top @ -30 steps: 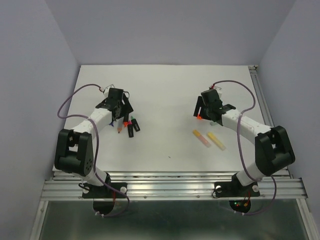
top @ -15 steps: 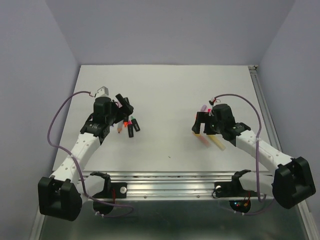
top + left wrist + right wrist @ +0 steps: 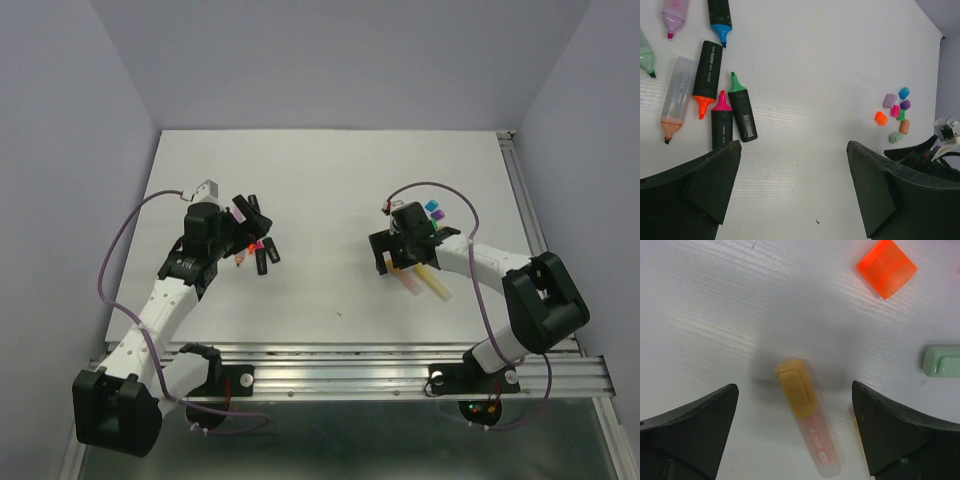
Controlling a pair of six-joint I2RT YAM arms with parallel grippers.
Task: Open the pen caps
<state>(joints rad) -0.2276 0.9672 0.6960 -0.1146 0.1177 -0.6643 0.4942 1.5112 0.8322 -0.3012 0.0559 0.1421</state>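
Left end effector (image 3: 792,150) released, empty, near uncapped pens (image 3: 742,117). Right end effector (image 3: 794,390) released, over capped pen (image 3: 807,432); orange cap (image 3: 886,267) beside.

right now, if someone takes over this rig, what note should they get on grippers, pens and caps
Left gripper: open, empty, hovering beside the uncapped highlighters.
Right gripper: open, empty, straddling the peach highlighter, whose cap is on.
Pen caps: loose cluster just beyond the right gripper.
Done: the pens by the left arm show bare tips.
Left: the peach highlighter. The yellow highlighter beside it may be capped too, but that is unclear.
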